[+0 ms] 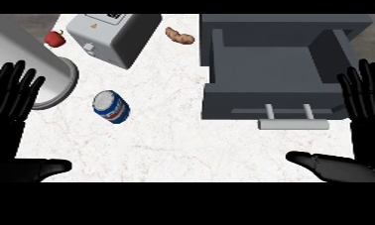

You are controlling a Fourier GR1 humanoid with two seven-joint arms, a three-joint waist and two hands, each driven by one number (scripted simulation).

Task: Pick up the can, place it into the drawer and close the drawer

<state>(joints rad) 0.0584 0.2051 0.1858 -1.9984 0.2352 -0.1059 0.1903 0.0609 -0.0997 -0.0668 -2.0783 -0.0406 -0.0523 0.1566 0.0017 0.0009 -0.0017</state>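
Note:
A blue, white and red can stands upright on the white marble counter, left of centre. To its right stands a dark grey drawer, pulled open, its inside bare, with a light grey handle at the front. My left hand rests open at the left edge, fingers up, well left of the can. At the right edge my right hand rests open, fingers up, beside the drawer's right wall. Neither hand holds anything.
A grey toaster-like appliance stands at the back left. A tall metal cylinder rises at the far left, with a red pepper behind it. A brown croissant-like pastry lies between the appliance and the drawer.

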